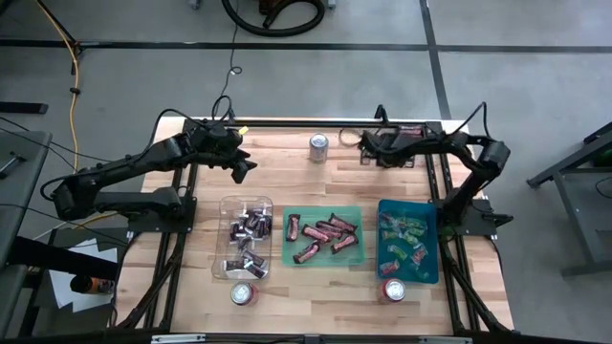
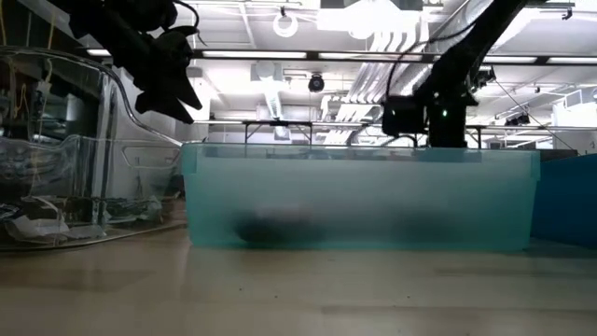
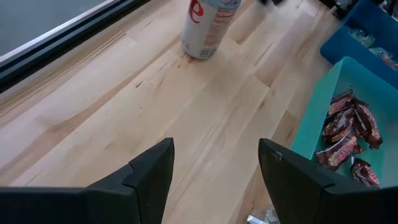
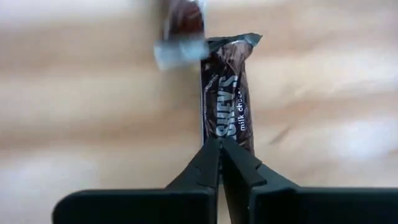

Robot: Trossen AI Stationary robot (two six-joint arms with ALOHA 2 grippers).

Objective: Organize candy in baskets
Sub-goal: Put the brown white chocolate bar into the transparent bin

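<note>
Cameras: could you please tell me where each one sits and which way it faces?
High: overhead, straight down on table; both arms show.
Low: table height, facing the green basket; arms above.
Left wrist: on left arm, past open left hand toward can.
Right wrist: on right arm, shut right hand at a candy.
Shared: high and left wrist both show that can.

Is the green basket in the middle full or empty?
Partly filled. The green basket holds a handful of maroon candies scattered over its floor, with bare green showing between them.
</note>
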